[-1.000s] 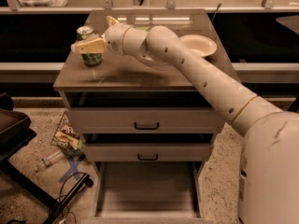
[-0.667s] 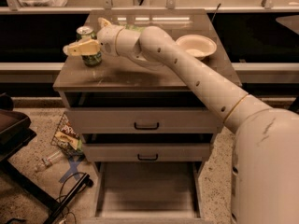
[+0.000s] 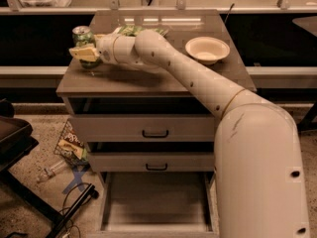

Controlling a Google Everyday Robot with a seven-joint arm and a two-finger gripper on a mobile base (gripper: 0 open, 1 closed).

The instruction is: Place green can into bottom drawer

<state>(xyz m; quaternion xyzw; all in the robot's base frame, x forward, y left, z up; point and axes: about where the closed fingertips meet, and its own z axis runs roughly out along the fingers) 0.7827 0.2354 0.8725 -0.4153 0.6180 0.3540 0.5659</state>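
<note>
The green can (image 3: pixel 82 35) stands upright at the back left of the cabinet top (image 3: pixel 148 78); its silver top shows and its base shows below my gripper. My gripper (image 3: pixel 83 53) is at the can, crossing the front of its lower half. My arm (image 3: pixel 198 83) reaches to it from the lower right across the cabinet top. The bottom drawer (image 3: pixel 156 205) is pulled out at the cabinet's foot, a wide grey tray with nothing on its floor.
A cream bowl (image 3: pixel 207 48) sits at the back right of the top. A flat green snack bag (image 3: pixel 130 30) lies behind my wrist. Two closed drawer fronts (image 3: pixel 155 129) are above the open tray. A snack bag (image 3: pixel 71 144), a bottle (image 3: pixel 49 171) and a black chair (image 3: pixel 12 138) are on the floor at the left.
My gripper has moved left along the cabinet top and now covers the front of the can. The can stays upright but has shifted a little to the left.
</note>
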